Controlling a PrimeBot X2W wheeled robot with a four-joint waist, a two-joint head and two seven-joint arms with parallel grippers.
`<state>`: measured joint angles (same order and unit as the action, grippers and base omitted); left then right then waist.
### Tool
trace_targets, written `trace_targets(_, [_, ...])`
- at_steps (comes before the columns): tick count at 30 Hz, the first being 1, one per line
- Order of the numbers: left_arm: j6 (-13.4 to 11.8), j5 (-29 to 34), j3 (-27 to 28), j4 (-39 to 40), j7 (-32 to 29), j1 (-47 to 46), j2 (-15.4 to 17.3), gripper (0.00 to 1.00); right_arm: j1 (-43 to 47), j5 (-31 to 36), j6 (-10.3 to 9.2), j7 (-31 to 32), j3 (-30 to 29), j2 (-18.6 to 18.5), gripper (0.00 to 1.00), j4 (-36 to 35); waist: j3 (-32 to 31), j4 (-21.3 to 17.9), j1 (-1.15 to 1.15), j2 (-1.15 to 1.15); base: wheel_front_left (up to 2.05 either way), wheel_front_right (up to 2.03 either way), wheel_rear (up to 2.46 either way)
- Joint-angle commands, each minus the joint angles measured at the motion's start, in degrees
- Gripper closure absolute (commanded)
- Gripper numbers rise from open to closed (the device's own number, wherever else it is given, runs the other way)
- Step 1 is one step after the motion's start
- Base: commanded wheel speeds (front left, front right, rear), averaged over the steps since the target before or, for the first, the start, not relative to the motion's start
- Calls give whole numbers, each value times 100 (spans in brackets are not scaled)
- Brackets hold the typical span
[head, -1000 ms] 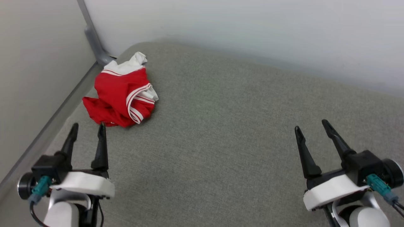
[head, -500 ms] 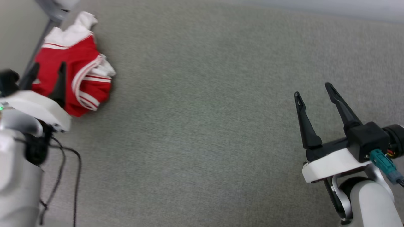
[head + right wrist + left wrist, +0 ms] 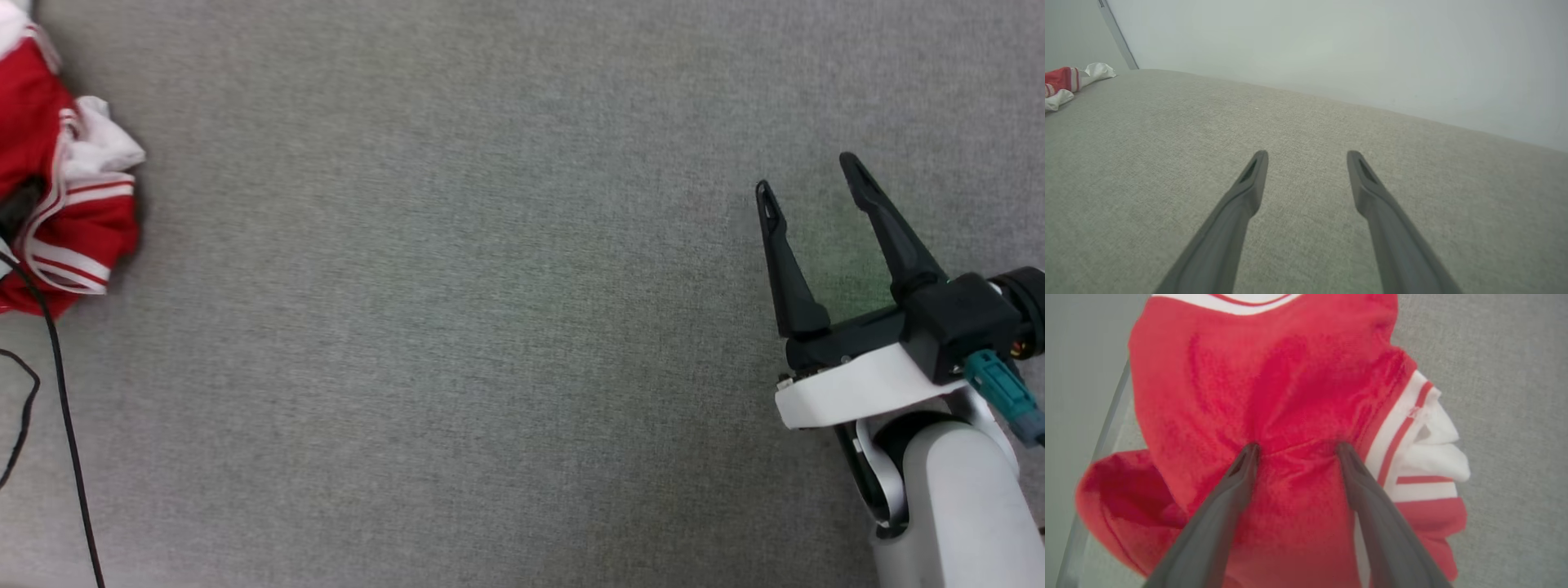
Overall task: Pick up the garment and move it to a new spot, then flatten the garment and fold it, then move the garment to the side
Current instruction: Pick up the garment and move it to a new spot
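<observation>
The garment [image 3: 1298,375] lies crumpled, bright red with white sleeve cloth and red-and-white striped trim along its right side. My left gripper [image 3: 1298,447] is open, and both fingertips [image 3: 1251,451] press down into the red cloth with a ridge of fabric between them. In the head view the garment [image 3: 73,220] sits at the far left edge. My right gripper [image 3: 807,175] hovers open far to the right over bare grey surface, nothing between its fingers [image 3: 1249,188]. From the right wrist view the garment [image 3: 1063,79] is a small heap far off to the left.
A grey woven surface [image 3: 457,310] spreads between the garment and my right gripper. A pale wall [image 3: 1331,53] rises behind it. A grey rail [image 3: 1106,424] runs close along the garment's left side. A black cable [image 3: 61,408] hangs at the head view's left edge.
The head camera has tipped down and swung right, shifting the whole picture. My left gripper has reached forward from short of the garment onto it. Both grippers stay open.
</observation>
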<state>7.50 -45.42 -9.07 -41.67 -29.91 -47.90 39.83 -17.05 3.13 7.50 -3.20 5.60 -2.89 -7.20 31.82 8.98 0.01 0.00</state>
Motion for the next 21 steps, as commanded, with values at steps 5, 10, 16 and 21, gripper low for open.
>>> trace_targets(5, [-4,-290,-192,-513,-636,-74,-62,0,-228,-4,-2,-88,-6,1,0,79,284,-169,-1,0,0,0,0])
trace_targets(10, [-3,-596,-335,-860,-1213,21,-280,70,-283,2,-2,-145,-34,2,0,173,220,-200,-1,0,0,0,0])
trace_targets(16, [-3,-414,-450,-666,-507,-59,-103,100,-163,-5,-2,-179,-84,1,0,288,-109,-153,-1,0,0,0,0])
trace_targets(21, [-195,117,-482,-578,1123,-289,-135,100,167,-129,-2,-271,-169,1,0,371,-822,-60,-1,0,0,0,0])
